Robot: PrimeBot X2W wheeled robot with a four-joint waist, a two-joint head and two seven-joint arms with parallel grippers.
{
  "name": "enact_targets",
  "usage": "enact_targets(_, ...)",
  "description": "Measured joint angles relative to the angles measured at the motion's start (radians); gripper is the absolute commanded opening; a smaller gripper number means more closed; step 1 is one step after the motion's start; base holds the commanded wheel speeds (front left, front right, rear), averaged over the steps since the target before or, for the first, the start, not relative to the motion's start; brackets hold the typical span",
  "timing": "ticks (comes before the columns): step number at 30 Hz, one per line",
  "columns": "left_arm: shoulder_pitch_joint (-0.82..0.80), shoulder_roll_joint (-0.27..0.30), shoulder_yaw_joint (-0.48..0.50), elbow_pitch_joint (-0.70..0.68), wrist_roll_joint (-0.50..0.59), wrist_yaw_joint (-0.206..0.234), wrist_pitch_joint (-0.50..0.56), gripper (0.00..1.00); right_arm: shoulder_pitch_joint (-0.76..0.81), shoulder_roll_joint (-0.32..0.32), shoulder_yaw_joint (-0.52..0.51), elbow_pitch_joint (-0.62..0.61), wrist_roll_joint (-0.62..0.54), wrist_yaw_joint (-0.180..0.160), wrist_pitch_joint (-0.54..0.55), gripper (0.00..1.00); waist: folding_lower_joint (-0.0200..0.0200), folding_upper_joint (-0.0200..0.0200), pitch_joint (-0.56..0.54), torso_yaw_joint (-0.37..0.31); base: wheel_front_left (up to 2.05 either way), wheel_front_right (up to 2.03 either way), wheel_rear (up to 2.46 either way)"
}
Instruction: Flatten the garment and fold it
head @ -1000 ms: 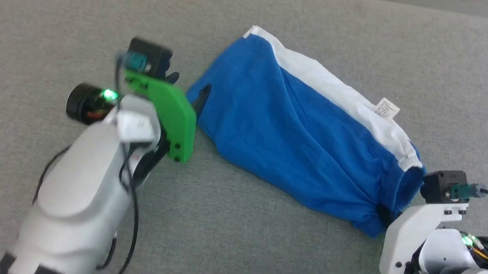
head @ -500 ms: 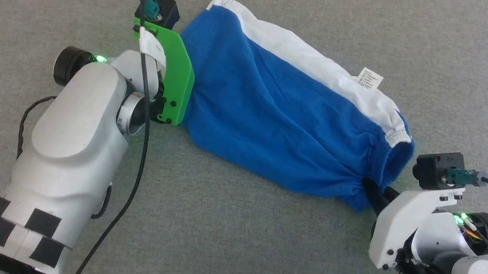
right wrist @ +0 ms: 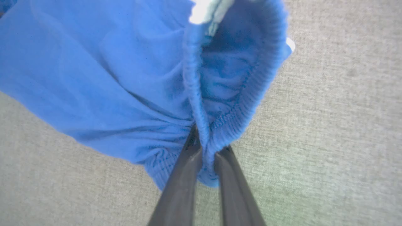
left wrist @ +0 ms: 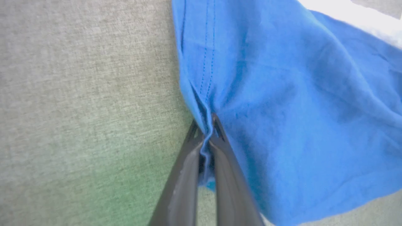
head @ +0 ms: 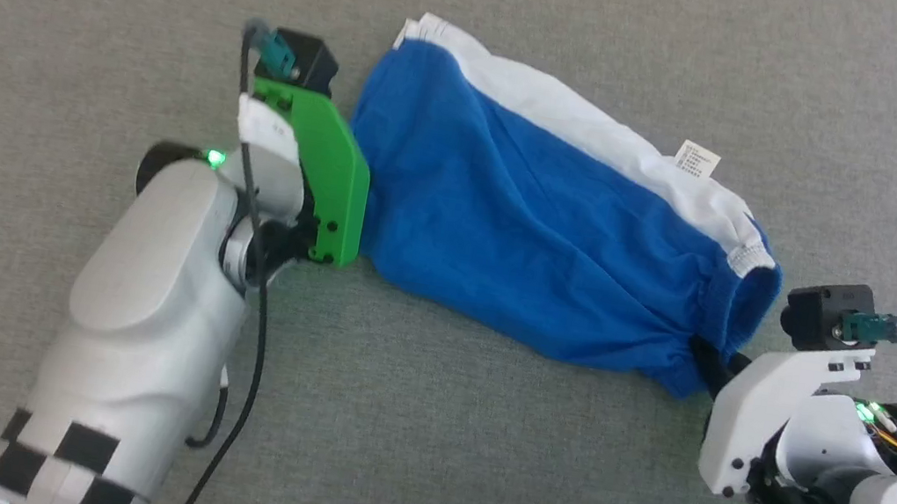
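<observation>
Shorts [head: 538,248] lie slantwise mid-desk [head: 469,469], bunched only at the waistband end. White stripe on far edge, waistband gaping. Left fingers [left wrist: 185,166] clenched on the leg hem. Right fingers [right wrist: 182,175] clenched on the waistband's near corner. Judged: both ends gripped, flattening not yet done, no fold made. Tag [head: 698,160] pokes out far side. Left arm's cable [head: 240,399] hangs close; could snag.

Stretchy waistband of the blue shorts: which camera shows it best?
The right wrist view: the gathered blue elastic waistband gapes open close up, pinched by the right gripper. The head view shows it small, at the bright blue shorts' right end. The left wrist view faces their stitched hem.
</observation>
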Motion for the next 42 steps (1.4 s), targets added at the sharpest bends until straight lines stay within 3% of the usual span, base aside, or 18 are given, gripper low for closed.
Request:
enact_targets(10,0.194,-0.001,0.053,-0.168,-0.094,-0.007,-0.043,0.0,0.037,-0.101,-0.002,-0.013,0.106,-0.001,0.108,0.0,0.0,0.0,-0.113,0.039,0.0,0.0,0.0)
enact_targets(17,0.418,-0.007,0.078,-0.346,-0.146,0.039,-0.059,0.0,0.097,-0.201,0.017,-0.039,0.198,-0.001,0.199,0.0,0.0,0.0,-0.169,0.091,0.0,0.0,0.0)
enact_targets(26,0.668,-0.028,0.081,-0.5,-0.183,0.103,-0.064,0.0,0.157,-0.249,0.013,-0.069,0.258,-0.001,0.287,0.0,-0.0001,0.0,-0.217,0.135,0.0,0.0,0.0)
enact_targets(34,0.747,-0.036,0.087,-0.542,-0.209,0.125,-0.079,0.0,0.182,-0.253,0.004,-0.064,0.257,-0.001,0.303,0.0,-0.0001,0.0,-0.239,0.143,0.0,0.0,0.0)
enact_targets(35,0.747,-0.037,0.091,-0.544,-0.209,0.127,-0.087,0.36,0.182,-0.252,0.005,-0.062,0.256,-0.001,0.295,0.3,-0.0001,0.0,-0.241,0.143,0.0,0.0,0.0)
enact_targets(36,0.747,-0.037,0.093,-0.545,-0.208,0.131,-0.092,1.0,0.182,-0.252,0.009,-0.061,0.254,-0.001,0.284,1.0,-0.0001,0.0,-0.243,0.143,0.0,0.0,0.0)
enact_targets(42,0.747,-0.034,0.112,-0.543,-0.194,0.143,-0.133,1.0,0.188,-0.245,0.009,-0.05,0.253,-0.001,0.253,1.0,-0.0001,0.0,-0.253,0.138,0.0,0.0,0.0)
